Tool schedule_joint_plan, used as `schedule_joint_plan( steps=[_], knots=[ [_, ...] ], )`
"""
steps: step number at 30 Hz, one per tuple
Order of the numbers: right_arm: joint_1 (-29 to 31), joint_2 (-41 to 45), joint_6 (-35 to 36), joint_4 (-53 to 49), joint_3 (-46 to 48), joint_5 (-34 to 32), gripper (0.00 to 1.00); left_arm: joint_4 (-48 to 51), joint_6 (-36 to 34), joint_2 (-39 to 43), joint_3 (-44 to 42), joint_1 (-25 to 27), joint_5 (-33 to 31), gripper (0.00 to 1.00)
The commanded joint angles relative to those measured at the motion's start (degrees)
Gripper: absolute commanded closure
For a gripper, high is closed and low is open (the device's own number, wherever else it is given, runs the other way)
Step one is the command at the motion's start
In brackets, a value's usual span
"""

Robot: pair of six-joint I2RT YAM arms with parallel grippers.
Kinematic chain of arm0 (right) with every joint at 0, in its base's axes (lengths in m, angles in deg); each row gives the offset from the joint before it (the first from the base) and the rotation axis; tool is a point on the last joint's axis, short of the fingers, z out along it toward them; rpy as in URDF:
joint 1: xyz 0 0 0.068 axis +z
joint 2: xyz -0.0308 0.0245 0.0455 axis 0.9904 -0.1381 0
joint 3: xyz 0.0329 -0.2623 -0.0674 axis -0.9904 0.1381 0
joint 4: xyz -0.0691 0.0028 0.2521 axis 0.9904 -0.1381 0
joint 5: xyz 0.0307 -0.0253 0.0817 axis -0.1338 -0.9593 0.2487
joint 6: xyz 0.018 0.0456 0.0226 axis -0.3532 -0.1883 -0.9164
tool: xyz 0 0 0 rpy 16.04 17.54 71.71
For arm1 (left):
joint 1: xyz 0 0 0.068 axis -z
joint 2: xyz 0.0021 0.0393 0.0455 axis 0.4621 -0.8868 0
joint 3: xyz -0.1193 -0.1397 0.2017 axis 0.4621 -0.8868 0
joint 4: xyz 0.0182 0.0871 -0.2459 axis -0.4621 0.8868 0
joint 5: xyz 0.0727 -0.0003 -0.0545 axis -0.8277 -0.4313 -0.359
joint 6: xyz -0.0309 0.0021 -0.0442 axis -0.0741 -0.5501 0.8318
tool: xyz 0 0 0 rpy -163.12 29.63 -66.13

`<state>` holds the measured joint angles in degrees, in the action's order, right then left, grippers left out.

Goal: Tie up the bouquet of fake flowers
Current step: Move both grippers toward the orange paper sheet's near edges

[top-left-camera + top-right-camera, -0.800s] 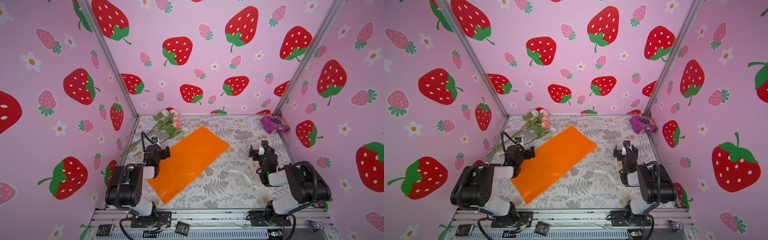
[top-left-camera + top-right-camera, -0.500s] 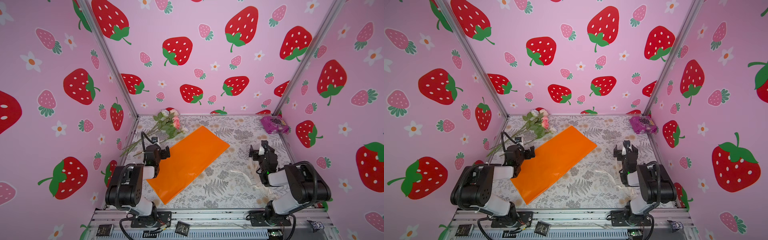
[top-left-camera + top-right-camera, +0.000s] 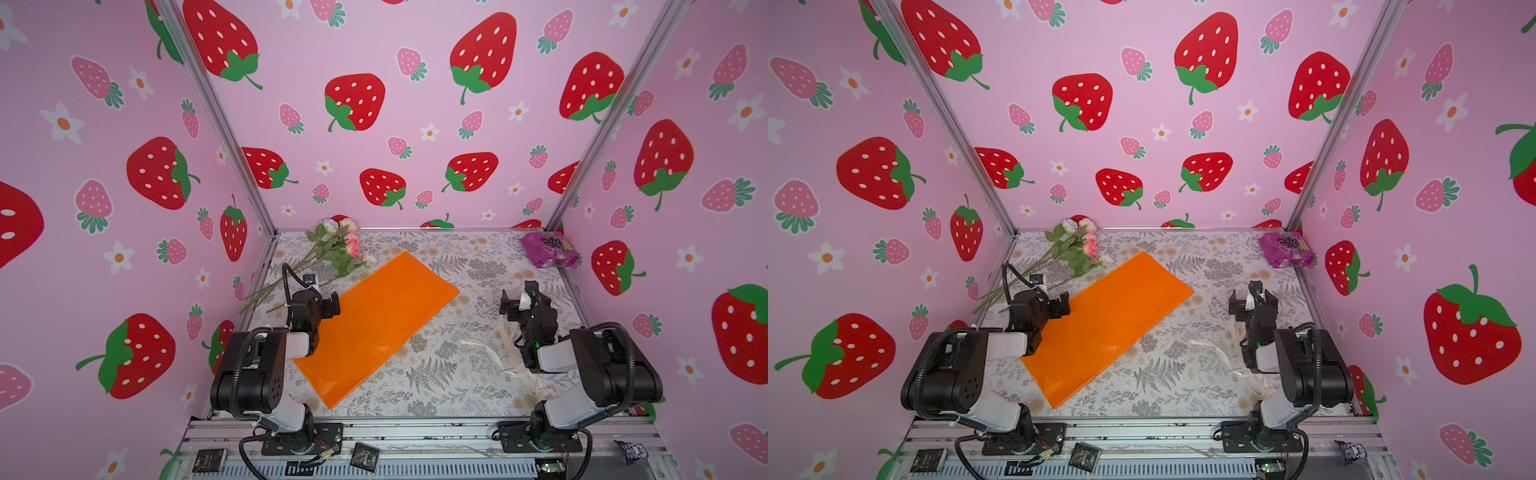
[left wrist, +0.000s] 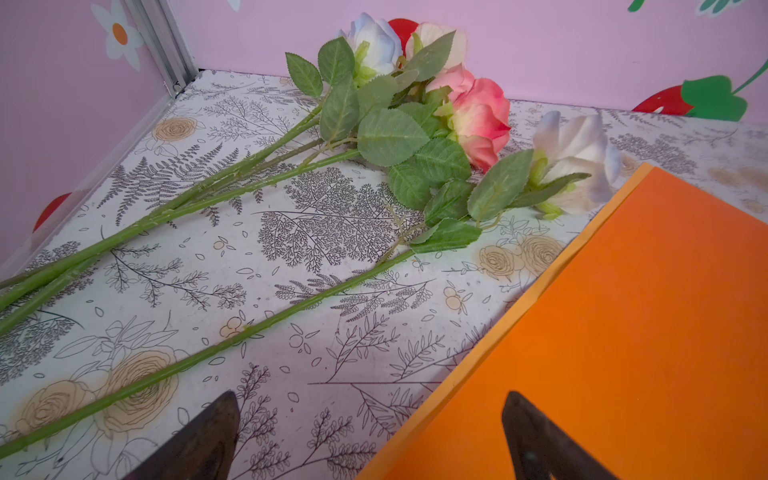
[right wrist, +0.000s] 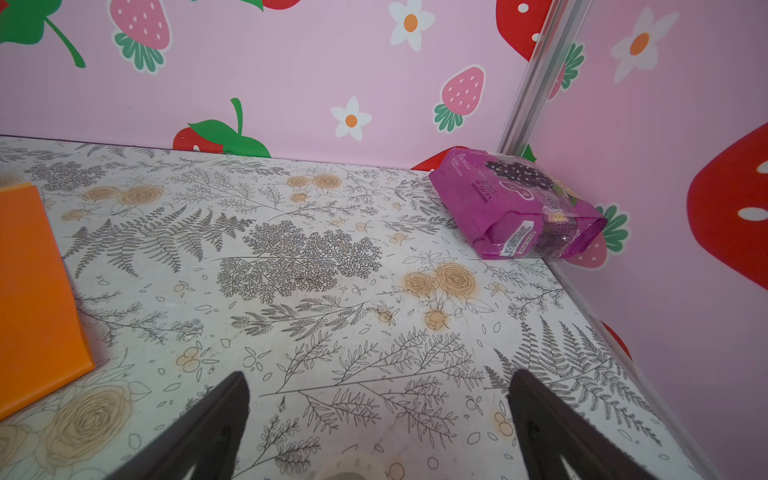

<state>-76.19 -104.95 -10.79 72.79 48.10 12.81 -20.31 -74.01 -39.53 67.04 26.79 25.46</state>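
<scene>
Filling the whole floor of the booth, the table (image 3: 457, 266) carries everything in play. Largest on it is the orange paper (image 3: 374, 324), lying flat and slanted from the near left toward the far middle, with nothing on it.

The flowers (image 3: 332, 249) lie loose on the bare table off the paper's far-left side. Their heads are up by the back wall and their long stems run down toward the near-left edge, roughly parallel to the paper's long side. Nothing is wrapped or tied yet.

The left hand (image 4: 370, 419) hovers spread wide and empty over the paper's left edge. The flowers lie ahead of it and off to its left, one stem apart from the rest and nearest to it. This arm is plainly the closer one, and a grasp would likely go across the stems.

The right hand (image 5: 380, 399) is spread and empty too, well apart from the flowers, over bare table. A purple packet (image 3: 546, 249) sits in the far-right corner. A white ribbon (image 3: 486, 348) curls beside the right arm – partly hidden under it.

The stem ends run out of the wrist view but show to the left of the left arm in both top views. Whether the nearest white head touches the paper's corner I cannot tell.
</scene>
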Motion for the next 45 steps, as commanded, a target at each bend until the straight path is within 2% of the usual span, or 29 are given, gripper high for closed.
schedule_joint_plan(
  steps=[1, 17, 21, 23, 26, 29, 33, 36, 37, 39, 41, 45],
  knots=[
    [-0.23, -0.03, -0.43, 0.73, -0.68, 0.59, 0.0, -1.14, -0.99, 0.49, 0.46, 0.2, -0.59, 0.01],
    [0.74, 0.33, 0.72, 2.44, 0.28, 0.61, 0.0, -1.49, -0.99, 0.71, 0.07, 0.2, -0.59, 0.01],
    [2.99, 2.62, 2.12, 5.99, 3.0, -3.44, 0.0, 1.46, -1.15, 3.64, 0.51, 0.51, -0.57, 0.01],
    [3.28, 6.29, 1.67, -0.7, 1.41, -4.37, 0.0, 6.57, 0.34, 6.61, 1.92, -0.12, -1.75, 0.01],
    [3.32, 13.07, -3.03, -20.54, -4.91, -2.64, 0.0, 18.06, 4.08, 10.65, 5.83, -1.96, 0.46, 0.01],
    [3.61, 18.45, -4.59, -36.01, -9.12, 7.92, 0.0, 26.42, 6.94, 15.88, 7.28, -2.07, 1.75, 0.01],
    [3.47, 24.24, -17.3, -50.4, -12.9, 22.54, 0.0, 39.86, 23.57, 22.75, 10.6, -2.24, -1.98, 0.01],
    [4.26, 24.76, -27.99, -53.85, -13.18, 33.42, 0.01, 47.79, 27.41, 26.04, 11.92, -3.5, 6.39, 0.01],
    [5.5, 24.41, -32.34, -53.31, -12.44, 35.49, 0.06, 47.91, 28.02, 26.83, 11.29, -3.66, 11.47, 0.01],
    [10.39, 23.82, -35.51, -53.76, -12.07, 36.56, 0.07, 50.73, 28.14, 27.05, 11.51, -3.66, 18.55, 0.01],
    [15.79, 23.13, -38.51, -55.18, -12.52, 32.65, 0.08, 54.19, 29.43, 26.46, 11.8, -3.22, 23.11, 0.01],
    [24.25, 20.59, -47.73, -48.88, -10.96, 28.38, 0.11, 60.49, 33.91, 24.45, 10.38, 0.53, 23.49, 0.01]
  ],
)
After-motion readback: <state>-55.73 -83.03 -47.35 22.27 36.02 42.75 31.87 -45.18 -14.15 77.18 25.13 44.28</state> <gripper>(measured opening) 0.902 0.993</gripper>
